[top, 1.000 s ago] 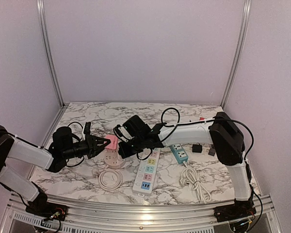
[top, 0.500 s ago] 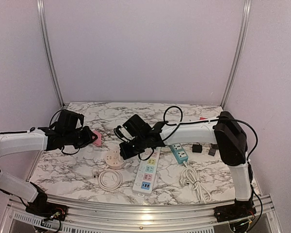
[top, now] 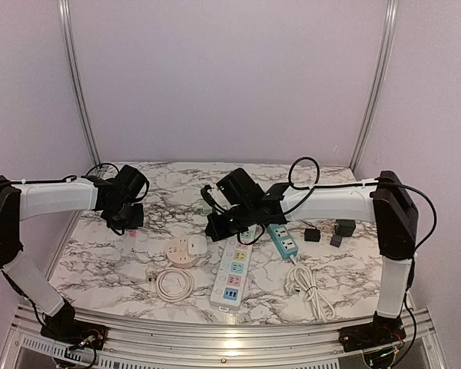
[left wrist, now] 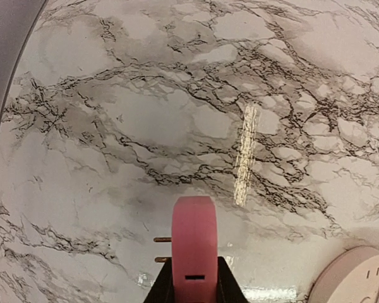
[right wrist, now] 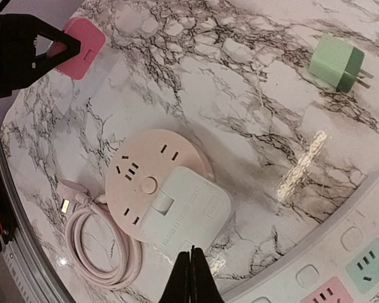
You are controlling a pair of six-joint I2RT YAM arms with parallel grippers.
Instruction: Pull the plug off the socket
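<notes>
Setting: a lilac-walled booth with a grey-veined marble table (top: 100, 269).
Left end effector (left wrist: 193, 284): the jaws are only narrowly parted and clamp a pink square plug (left wrist: 193, 243). Its two metal prongs are bare and point sideways.
Change: a second ago I had that plug at the round beige socket (top: 186, 250). My left arm has since swung it away to the far-left of the table.
Plug now: it is over bare marble, well apart from the socket. It is still held clear of the surface.
Socket: it lies near mid-table, with a white square adapter (right wrist: 189, 218) on it.
Right end effector (right wrist: 191, 278): it is fully closed and holds nothing, poised over the adapter's near edge.
Meaning: I judge the pull done. What remains is to set the plug down and let go.
</notes>
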